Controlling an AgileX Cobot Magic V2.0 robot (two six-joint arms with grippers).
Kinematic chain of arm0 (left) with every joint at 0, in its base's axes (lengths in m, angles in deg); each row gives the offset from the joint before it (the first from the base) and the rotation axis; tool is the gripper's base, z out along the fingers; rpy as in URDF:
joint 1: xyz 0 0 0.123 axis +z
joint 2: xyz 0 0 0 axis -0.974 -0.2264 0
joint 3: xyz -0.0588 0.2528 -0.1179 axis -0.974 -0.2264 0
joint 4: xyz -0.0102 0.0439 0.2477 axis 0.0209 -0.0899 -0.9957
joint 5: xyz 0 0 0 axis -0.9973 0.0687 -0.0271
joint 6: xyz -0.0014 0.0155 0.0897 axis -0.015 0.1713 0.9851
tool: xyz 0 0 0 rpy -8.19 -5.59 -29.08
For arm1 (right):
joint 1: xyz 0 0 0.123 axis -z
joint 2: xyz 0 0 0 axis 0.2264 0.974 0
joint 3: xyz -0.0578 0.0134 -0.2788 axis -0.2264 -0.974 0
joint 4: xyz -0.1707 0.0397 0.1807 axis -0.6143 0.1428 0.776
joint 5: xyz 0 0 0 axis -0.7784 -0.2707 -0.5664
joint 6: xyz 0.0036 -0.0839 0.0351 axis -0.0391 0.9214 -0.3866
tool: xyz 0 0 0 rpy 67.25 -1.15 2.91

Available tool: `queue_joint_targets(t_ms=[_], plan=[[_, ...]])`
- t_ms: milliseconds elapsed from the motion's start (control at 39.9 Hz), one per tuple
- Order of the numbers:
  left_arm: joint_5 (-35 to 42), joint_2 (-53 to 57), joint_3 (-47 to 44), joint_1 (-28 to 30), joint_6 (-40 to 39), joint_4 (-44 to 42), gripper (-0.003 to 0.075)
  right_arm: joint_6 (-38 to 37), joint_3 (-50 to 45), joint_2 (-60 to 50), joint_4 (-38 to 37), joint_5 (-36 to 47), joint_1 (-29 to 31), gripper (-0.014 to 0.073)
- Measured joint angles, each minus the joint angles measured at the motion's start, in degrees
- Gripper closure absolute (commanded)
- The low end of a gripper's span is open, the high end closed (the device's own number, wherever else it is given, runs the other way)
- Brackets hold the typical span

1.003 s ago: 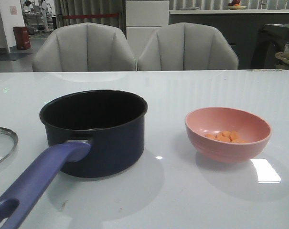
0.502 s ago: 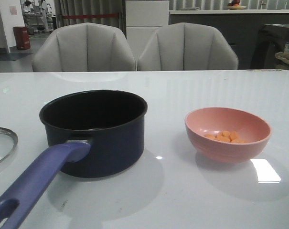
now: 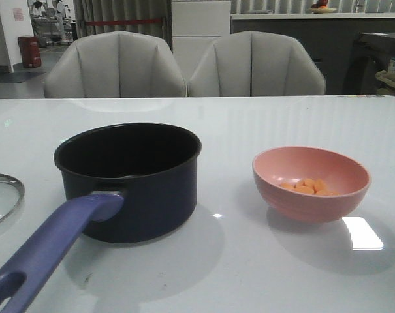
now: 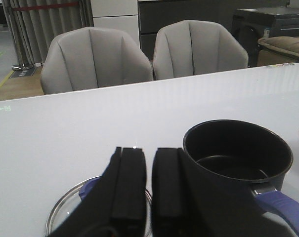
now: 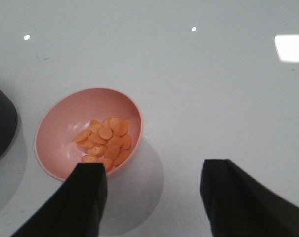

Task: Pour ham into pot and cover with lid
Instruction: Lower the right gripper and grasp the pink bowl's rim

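Nothing has moved on the counter [image 3: 249, 117] in the last second: ham [image 3: 307, 187] remains in the bowl [image 3: 311, 203], pot [image 3: 128, 179] empty, lid [image 3: 2, 197] off. Right gripper [image 5: 154, 195] jaws spread, still short of the bowl; left gripper [image 4: 148, 185] jaws nearly together, empty. Pouring hasn't begun.

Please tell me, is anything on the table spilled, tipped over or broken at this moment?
Nothing stands out. The pot stands upright and looks empty, the ham is all inside the pink bowl, and the lid lies flat on the table beside the pot. No spills or damage are visible.
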Motion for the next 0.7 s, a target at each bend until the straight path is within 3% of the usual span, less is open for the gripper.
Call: queue_joint_targets(t_ms=[351,702], plan=[[0.00,0.00,0.00,0.00,0.00,0.00,0.0596,0.00,13.21,26.47,3.53,-6.34,0.00,0.0070],[0.00,0.00,0.00,0.00,0.00,0.00,0.0596,0.00,20.90,42.98,3.53,-7.24,0.00,0.0070]])
